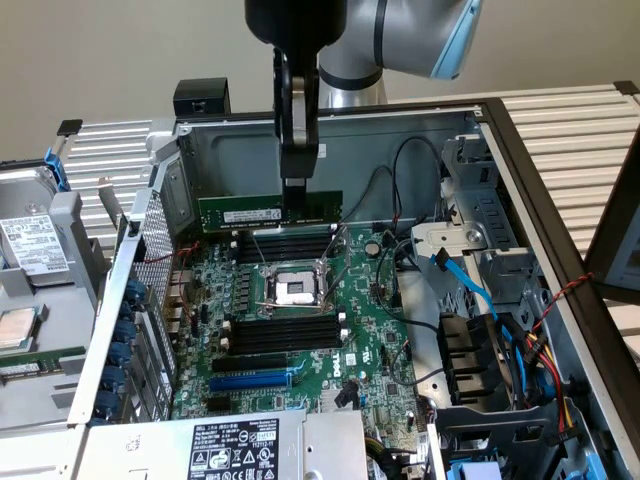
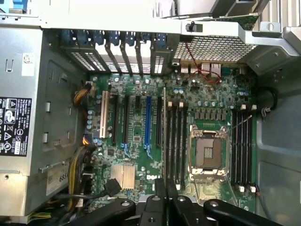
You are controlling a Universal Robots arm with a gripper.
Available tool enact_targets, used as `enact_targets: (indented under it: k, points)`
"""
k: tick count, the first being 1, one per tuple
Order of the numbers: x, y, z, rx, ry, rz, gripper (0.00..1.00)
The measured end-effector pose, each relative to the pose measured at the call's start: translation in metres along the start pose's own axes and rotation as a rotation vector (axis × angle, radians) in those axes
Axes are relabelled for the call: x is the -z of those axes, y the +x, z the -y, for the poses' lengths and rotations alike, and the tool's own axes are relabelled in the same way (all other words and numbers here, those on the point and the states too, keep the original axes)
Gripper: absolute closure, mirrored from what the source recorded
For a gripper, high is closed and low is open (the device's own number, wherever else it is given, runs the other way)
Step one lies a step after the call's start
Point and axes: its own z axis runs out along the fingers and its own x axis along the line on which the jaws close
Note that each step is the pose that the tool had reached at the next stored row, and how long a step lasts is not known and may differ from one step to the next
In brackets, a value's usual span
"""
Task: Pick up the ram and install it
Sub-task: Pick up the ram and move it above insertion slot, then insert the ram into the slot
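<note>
One claw point(image 1: 297, 195) hung from the arm into the open computer case point(image 1: 230, 150), clenched on the top edge of the one ram point(image 1: 250, 213). The stick hung level and on edge, lengthwise across the case, and its lower edge was clear of the green board point(image 1: 370, 340), so it was not seated.

On the board lay one square socket point(image 1: 297, 290) with two banks of black slots, a far bank point(image 1: 290, 245) and a near bank point(image 1: 285, 332), four slots in each as far as could be counted. One blue slot point(image 1: 255, 380) lay nearer again, and in the wrist view one white slot point(image 2: 104, 115) lay beyond it.

In the exterior view the ram's lower edge lined up with the far bank. In the wrist view the ram point(image 2: 164, 136) showed as a thin line between the claw's point(image 2: 165, 188) two fingers point(image 2: 159, 186), running beside the bank next to the blue slot point(image 2: 148, 122). Which bank it hung over could not be told.

Both ends of the stick were free. The case's far wall stood behind it. Black cables point(image 1: 400, 165) looped near its end at the exterior view's right, one blue cable point(image 1: 470, 285) ran further right, and the power supply point(image 1: 235, 445) lay well apart at the near edge.
</note>
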Motion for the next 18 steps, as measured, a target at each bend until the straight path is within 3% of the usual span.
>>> enact_targets:
  k: [10, 11, 18]
  points:
    - [0.0000, 0.000, 0.0009, 0.000, 0.0001, 0.0002, 0.88]
    - [-0.0006, -0.001, 0.0009, -0.001, 0.0023, 0.0001, 0.88]
    - [-0.0126, -0.001, 0.0109, -0.001, 0.0027, 0.0001, 0.88]
